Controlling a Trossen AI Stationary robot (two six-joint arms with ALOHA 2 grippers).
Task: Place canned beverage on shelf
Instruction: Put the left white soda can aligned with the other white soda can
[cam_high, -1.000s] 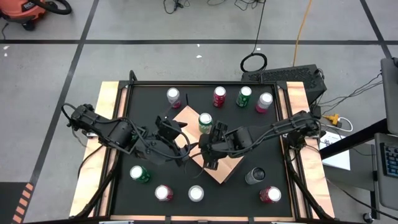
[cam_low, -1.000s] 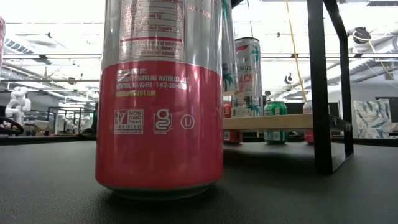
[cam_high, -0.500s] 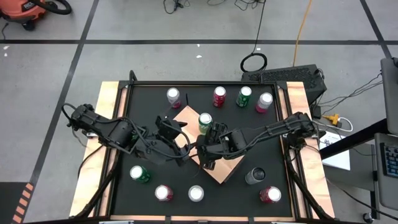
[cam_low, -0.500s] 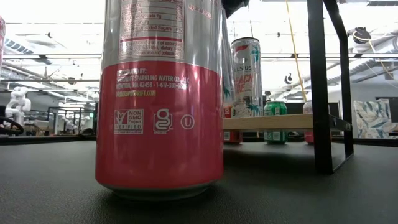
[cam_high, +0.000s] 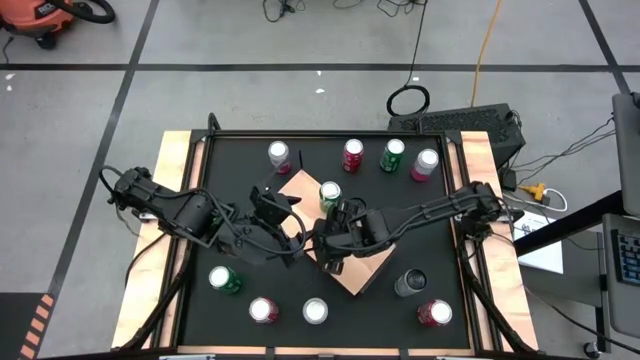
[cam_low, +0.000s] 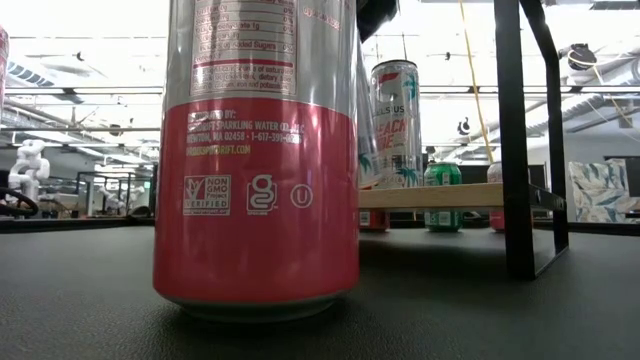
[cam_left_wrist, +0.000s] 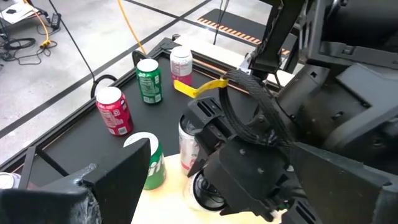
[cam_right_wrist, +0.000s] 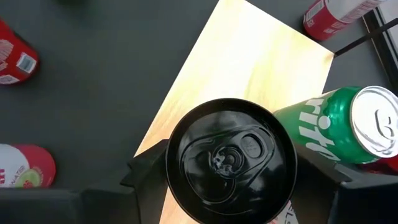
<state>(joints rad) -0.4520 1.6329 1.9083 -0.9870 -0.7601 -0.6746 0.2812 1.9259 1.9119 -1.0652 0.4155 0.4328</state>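
Right gripper (cam_right_wrist: 230, 180) closed around black-topped can (cam_right_wrist: 231, 158) over shelf (cam_right_wrist: 249, 68), beside green can (cam_right_wrist: 329, 127), not released yet.

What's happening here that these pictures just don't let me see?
- Right wrist view: it looks straight down on the black-lidded can held by the right end effector, so the lid hides whether the base touches the light-tan wooden shelf board.
- High view: the right arm covers that can.
- Low view: the big red-and-silver can blocks the left half, and the picture's edge cuts off its top.
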